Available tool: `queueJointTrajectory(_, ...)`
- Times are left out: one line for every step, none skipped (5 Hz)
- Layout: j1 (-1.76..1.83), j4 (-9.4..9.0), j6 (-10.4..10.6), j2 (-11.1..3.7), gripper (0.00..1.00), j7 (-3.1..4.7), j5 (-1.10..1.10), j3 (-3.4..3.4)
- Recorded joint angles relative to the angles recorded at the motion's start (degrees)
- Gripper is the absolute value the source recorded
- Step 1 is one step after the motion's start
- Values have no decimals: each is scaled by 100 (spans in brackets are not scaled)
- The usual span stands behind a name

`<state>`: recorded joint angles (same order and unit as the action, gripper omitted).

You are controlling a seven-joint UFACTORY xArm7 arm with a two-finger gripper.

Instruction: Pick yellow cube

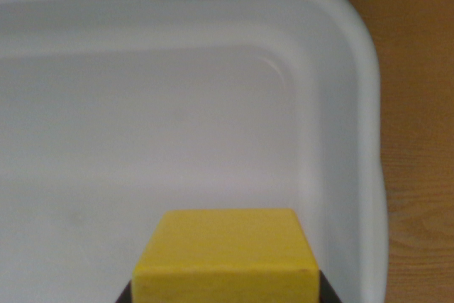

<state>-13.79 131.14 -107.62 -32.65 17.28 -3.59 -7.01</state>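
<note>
Tool (225, 296) flanking yellow cube (227, 257), white tray (355, 69)

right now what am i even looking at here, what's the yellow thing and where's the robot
This single picture comes from a camera mounted on the wrist of a robot arm, looking down past its grasping part, so you never see the arm itself. The yellow cube at the bottom edge is a block the robot is holding up. The two small dark corners beside the cube's lower edges look like parts of the tool, one on each side of the cube; it is gripping the block. Behind the cube is a white tray with a raised, rounded rim, otherwise bare in this view. The tray sits on a wooden table, seen along the wrist view's right.
</note>
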Motion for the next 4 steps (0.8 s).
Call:
queueJointTrajectory(0,0,0,0,100,0,0,0)
queueJointTrajectory(-2,72,-79,8,100,-2,2,-1)
queueJointTrajectory(-2,72,-79,8,100,-2,2,-1)
queueJointTrajectory(-4,113,-125,12,100,-3,2,-2)
